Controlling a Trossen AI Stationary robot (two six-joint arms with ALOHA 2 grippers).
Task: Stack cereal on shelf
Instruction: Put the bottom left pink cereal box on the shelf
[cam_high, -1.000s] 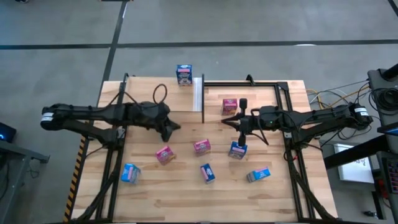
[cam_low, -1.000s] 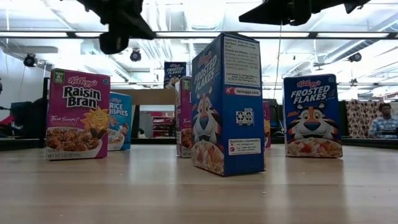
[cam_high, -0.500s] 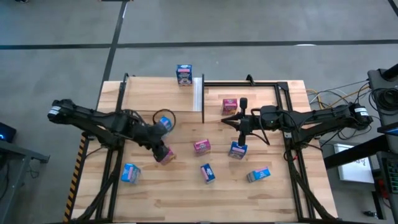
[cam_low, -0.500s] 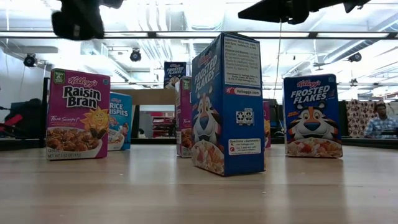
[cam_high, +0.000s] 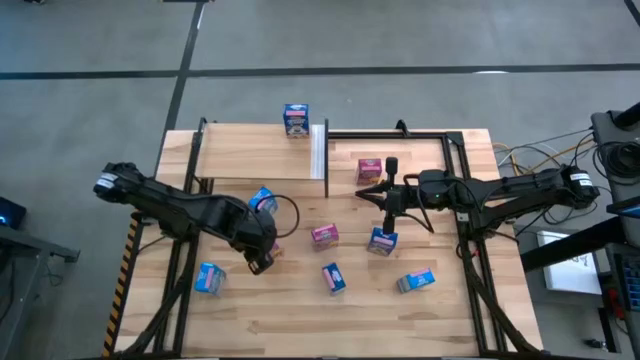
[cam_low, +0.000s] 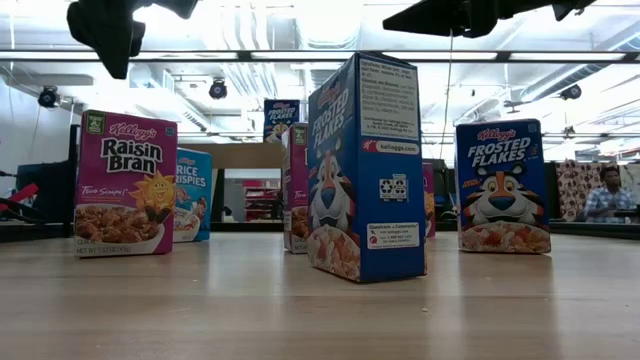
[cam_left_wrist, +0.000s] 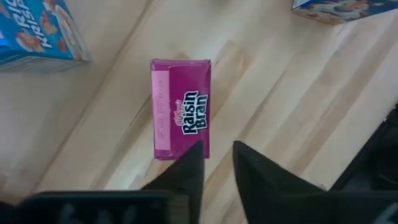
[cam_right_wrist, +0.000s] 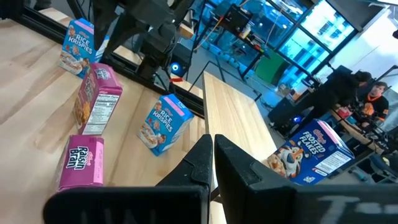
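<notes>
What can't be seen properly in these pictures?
High view: the left gripper mostly covers the Raisin Bran box beneath it; the left wrist view shows it.
Low view: the left arm and right arm are cut off by the top edge.
Low view: the front Frosted Flakes box partly hides boxes behind it.

Nearest box: blue Frosted Flakes box (cam_low: 365, 165), upright on the table (cam_low: 320, 310), turned corner-on, tiger front and printed side panel both showing.
Right: second Frosted Flakes box (cam_low: 502, 186), upright, front facing the camera, apart from the nearest box.
Left: pink Raisin Bran box (cam_low: 126, 183), upright, front facing.
Behind Raisin Bran: blue Rice Krispies box (cam_low: 194, 194), partly hidden by it.
Middle, farther back: another pink box (cam_low: 295, 188), mostly hidden.
Far back: small blue box (cam_low: 281, 119), standing higher.
Top left: dark arm part (cam_low: 110, 28) above the Raisin Bran.
Top right: dark arm part (cam_low: 470, 14).
Far right background: a person (cam_low: 603, 195).
</notes>
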